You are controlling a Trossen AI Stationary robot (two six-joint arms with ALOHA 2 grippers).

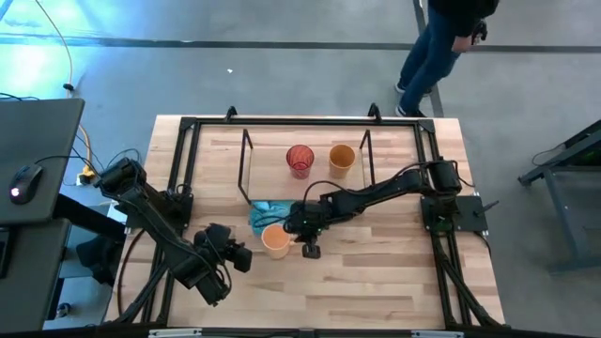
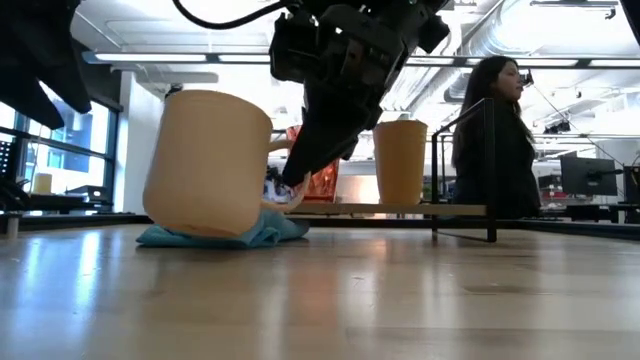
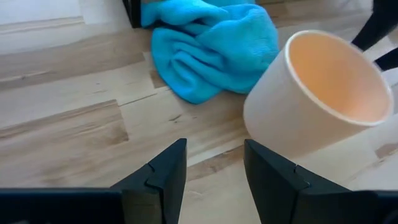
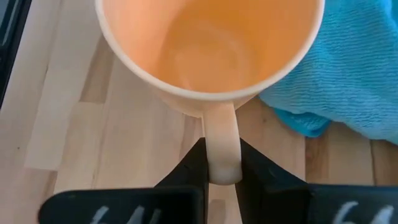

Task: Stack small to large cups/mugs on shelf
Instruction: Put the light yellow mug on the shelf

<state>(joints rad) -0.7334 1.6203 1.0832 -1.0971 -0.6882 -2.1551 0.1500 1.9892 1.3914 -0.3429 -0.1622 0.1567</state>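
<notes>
Right now the right gripper pinches the handle of the mug, so it can carry it to the shelf nearby. The mug sits just beside the blue cloth, in front of the shelf, where the red cup and the tumbler already stand. The left gripper waits near the mug with its fingers spread.

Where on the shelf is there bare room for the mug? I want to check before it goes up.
The shelf board is bare left of the red cup. Its right half is crowded: the red cup and the amber tumbler stand side by side. The right gripper pinches the mug handle beside the teal cloth.
</notes>
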